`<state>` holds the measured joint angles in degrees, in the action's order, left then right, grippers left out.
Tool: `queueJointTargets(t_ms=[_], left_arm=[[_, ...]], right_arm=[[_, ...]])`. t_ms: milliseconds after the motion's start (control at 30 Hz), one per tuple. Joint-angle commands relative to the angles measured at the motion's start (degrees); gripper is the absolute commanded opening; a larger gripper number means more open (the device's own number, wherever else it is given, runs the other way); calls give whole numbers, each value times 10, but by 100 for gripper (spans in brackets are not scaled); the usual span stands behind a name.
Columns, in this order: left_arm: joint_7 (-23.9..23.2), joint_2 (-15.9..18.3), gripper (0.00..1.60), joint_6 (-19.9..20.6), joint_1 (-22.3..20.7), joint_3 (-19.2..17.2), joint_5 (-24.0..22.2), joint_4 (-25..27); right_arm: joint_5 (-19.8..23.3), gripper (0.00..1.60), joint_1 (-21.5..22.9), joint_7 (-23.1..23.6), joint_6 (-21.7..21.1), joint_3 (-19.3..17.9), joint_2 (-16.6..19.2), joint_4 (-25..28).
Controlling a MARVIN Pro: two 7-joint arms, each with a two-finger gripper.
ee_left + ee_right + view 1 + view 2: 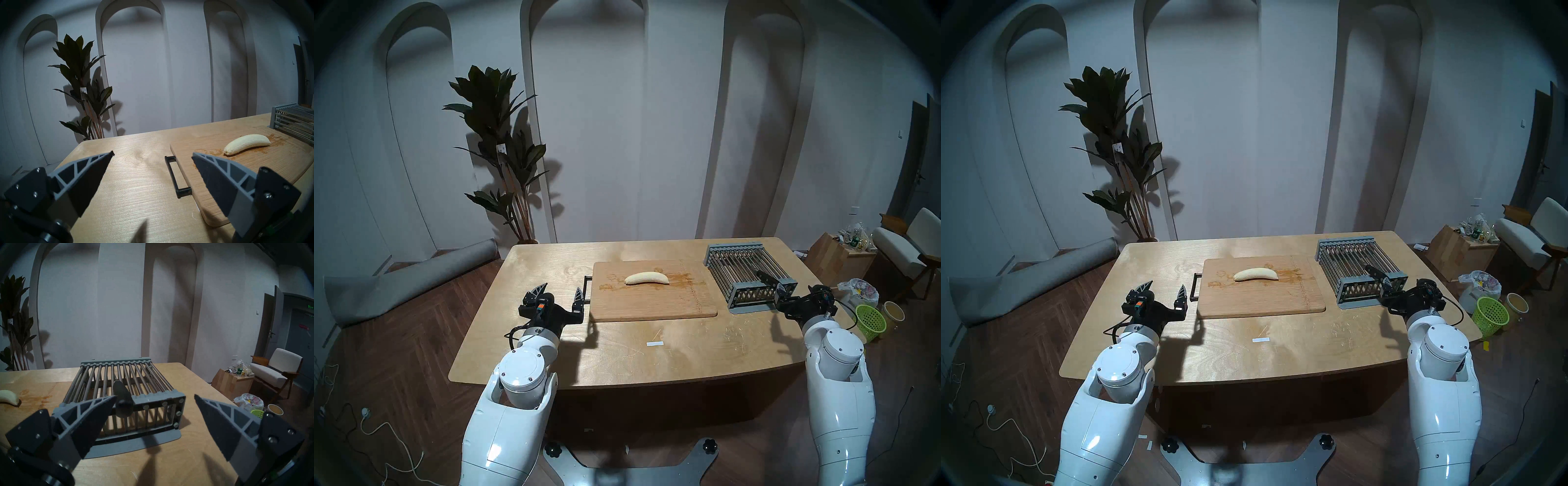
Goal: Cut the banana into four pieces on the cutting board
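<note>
Right wrist view is showing my right gripper (pixel 155 399) spread and empty, the knife handle (pixel 123 406) sitting beside its left finger, the banana (pixel 8 397) lying whole further left, so I'm risking nudging the handle rather than straddling it

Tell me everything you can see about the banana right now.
The banana is peeled, whole and uncut, pale cream-yellow, gently curved, with one blunt end and one tapered end. It lies flat on its side on the wooden cutting board, toward the far half, beside brownish stains. Nothing else touches it; both tools are away from it.
</note>
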<state>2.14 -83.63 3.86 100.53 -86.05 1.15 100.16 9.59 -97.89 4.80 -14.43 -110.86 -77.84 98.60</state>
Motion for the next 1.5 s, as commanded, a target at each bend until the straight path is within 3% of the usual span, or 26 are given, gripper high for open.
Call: queueJointTargets(t_ms=[0, 633, 1467], left_arm=[[1, 0, 160, -2, -9, -1, 0, 10], [5, 4, 160, -2, -9, 2, -4, 10], [10, 9, 160, -2, -10, 6, -9, 11]], right_arm=[[-6, 160, 54, 8, 14, 10, 27, -18], [-10, 160, 124, 39, 37, 45, 42, -115], [1, 160, 159, 70, 24, 83, 47, -169]])
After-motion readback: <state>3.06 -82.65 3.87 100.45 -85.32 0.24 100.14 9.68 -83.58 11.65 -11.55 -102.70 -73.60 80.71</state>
